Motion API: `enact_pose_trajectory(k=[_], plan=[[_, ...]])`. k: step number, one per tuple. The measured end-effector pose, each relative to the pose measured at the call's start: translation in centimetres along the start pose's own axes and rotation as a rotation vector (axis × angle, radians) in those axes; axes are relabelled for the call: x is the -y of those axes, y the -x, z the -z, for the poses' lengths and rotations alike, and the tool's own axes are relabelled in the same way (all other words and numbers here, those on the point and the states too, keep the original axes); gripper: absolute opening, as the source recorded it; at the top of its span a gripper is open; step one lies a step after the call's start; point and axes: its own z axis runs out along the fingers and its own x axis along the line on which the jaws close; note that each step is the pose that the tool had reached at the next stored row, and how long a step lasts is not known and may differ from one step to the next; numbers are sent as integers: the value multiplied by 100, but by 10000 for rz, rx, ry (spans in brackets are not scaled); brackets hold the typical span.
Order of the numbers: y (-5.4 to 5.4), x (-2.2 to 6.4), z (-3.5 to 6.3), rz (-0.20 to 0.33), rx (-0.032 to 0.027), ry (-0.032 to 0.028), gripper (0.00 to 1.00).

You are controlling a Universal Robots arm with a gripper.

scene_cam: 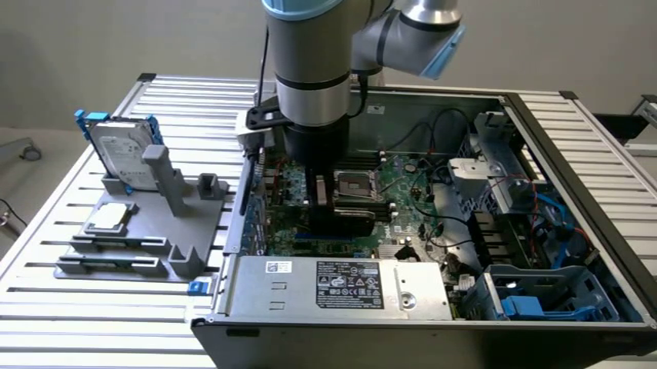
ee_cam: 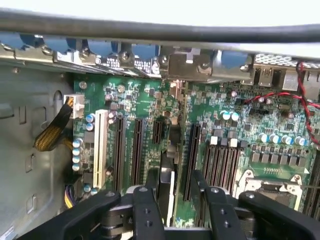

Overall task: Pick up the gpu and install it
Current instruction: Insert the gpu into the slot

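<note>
The gpu [ee_cam: 169, 162] stands on edge in a motherboard slot inside the open computer case [scene_cam: 555, 123]. In the wrist view I see it from above as a thin dark strip, and its silver end bracket [ee_cam: 187, 65] meets the case's rear wall. My gripper [ee_cam: 173, 176] hangs straight over the card, with one black finger [ee_cam: 149, 200] on each side of it. The jaws are open and do not clamp the card. In the exterior view my gripper [scene_cam: 328, 204] reaches down into the case over the green motherboard [scene_cam: 411, 200], and its body hides most of the card.
A grey fixture [scene_cam: 144, 246] outside the case, on the exterior view's left, carries a hard drive in a blue frame [scene_cam: 123, 157] and a small square CPU chip [scene_cam: 111, 217]. Inside are the power supply [scene_cam: 339, 284], CPU socket [ee_cam: 267, 187], several free slots [ee_cam: 120, 150], and red [ee_cam: 300, 100] and yellow cables [ee_cam: 52, 132].
</note>
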Motion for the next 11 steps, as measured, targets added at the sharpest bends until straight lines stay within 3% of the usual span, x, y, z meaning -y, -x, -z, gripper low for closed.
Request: enact_pose_trajectory(k=[6,8,9,11], plan=[[-2,10,131,-9,2,31,40],[-2,10,136,-11,5,32,31],[-2,11,141,-12,3,39,31],[-3,12,154,-13,5,67,19]])
